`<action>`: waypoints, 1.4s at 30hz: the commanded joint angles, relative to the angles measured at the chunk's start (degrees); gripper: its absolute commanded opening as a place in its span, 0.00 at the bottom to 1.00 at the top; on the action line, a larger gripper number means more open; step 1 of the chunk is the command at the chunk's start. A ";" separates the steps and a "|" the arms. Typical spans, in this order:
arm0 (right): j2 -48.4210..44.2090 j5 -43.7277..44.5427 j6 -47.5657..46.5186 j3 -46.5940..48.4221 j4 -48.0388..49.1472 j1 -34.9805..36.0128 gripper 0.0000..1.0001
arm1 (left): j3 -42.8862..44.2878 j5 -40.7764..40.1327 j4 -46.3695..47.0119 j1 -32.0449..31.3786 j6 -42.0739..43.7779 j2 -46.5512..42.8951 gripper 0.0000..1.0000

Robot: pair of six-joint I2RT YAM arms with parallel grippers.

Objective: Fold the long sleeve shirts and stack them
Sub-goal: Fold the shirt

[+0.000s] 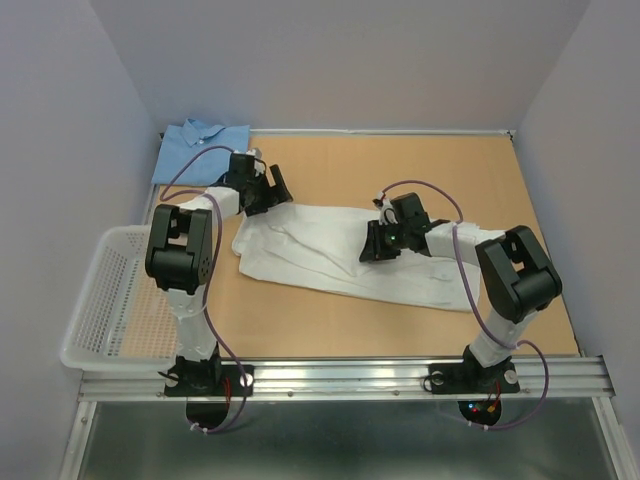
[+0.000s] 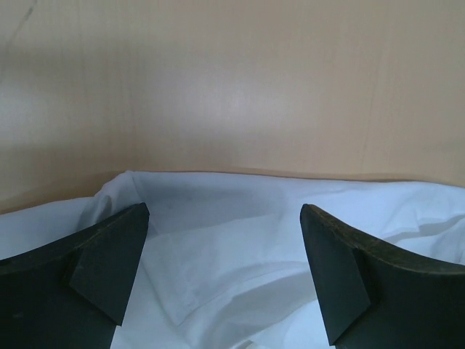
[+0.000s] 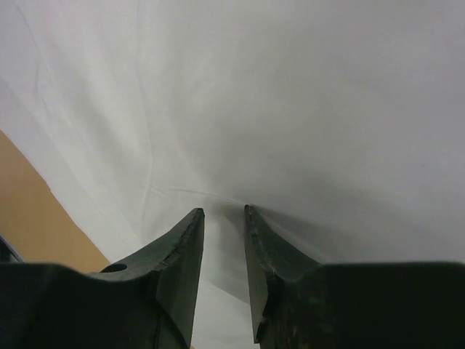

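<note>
I have the plain white collared cloth shirt (image 1: 310,262) lying spread and rumpled across the middle of the light wooden table (image 1: 420,175), its long side running from the left arm's reach to the right arm's. The light blue collared shirt (image 1: 200,146) sits folded in the far left corner of the table, well apart from the white one. A white plastic mesh basket (image 1: 108,234) stands on the table at its left edge, beside the left arm.

My left gripper (image 2: 225,212) hovers over the far left end of the white shirt with its jaws spread wide. Through its wrist camera I see the cloth's edge and bare wood between the fingers, which hold nothing.

My right gripper (image 3: 224,211) is down over the middle of the white shirt, jaws drawn narrow with only a slim gap. Creases in the fabric run toward the fingertips (image 3: 190,240), but I cannot tell whether any cloth is pinched between them.
</note>
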 commanded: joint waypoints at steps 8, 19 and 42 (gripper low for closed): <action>-8.03 20.98 -7.03 5.67 -11.47 -1.18 0.38 | 1.27 -9.19 -5.93 -0.35 4.02 -5.07 0.98; -7.68 46.96 -5.99 12.55 -32.29 -1.18 0.59 | 5.51 -22.74 -24.30 -14.67 4.38 -14.05 0.99; 0.85 17.39 0.26 7.71 -38.82 11.03 0.61 | 38.22 -20.27 -29.05 -18.99 10.26 21.69 0.99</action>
